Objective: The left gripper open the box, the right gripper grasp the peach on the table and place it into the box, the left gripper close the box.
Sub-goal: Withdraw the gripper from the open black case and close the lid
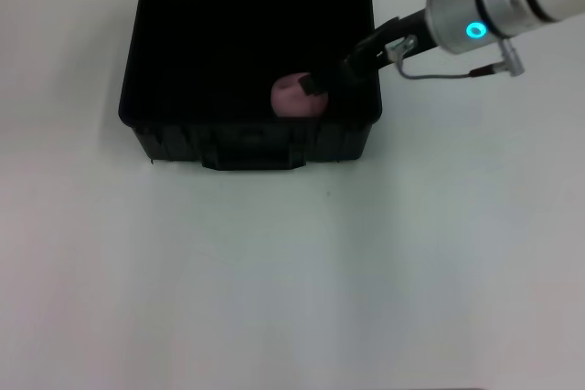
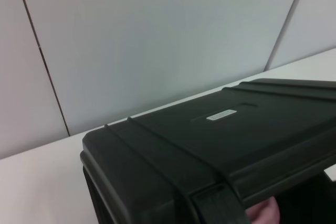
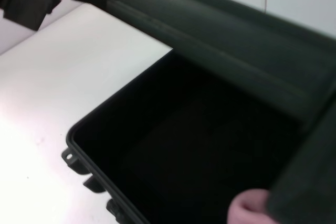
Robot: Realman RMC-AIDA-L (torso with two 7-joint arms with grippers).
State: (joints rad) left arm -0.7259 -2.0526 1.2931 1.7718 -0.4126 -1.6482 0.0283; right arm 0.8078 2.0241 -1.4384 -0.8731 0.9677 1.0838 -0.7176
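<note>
While the box point(image 1: 164, 125) stands open, right pincer point(image 1: 315, 84) open beside peach point(image 1: 294, 100) inside.

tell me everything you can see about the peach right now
The peach is a small, round, pale pink fruit with a matte skin. It sits inside the open black box, low in the near right part of the cavity, close to the front wall. The right gripper reaches in over the box's right rim, its black fingers at the peach's upper right side and covering part of it. Both wrist views show only a pink sliver. Whether it already rests on the box floor cannot be told.
</note>
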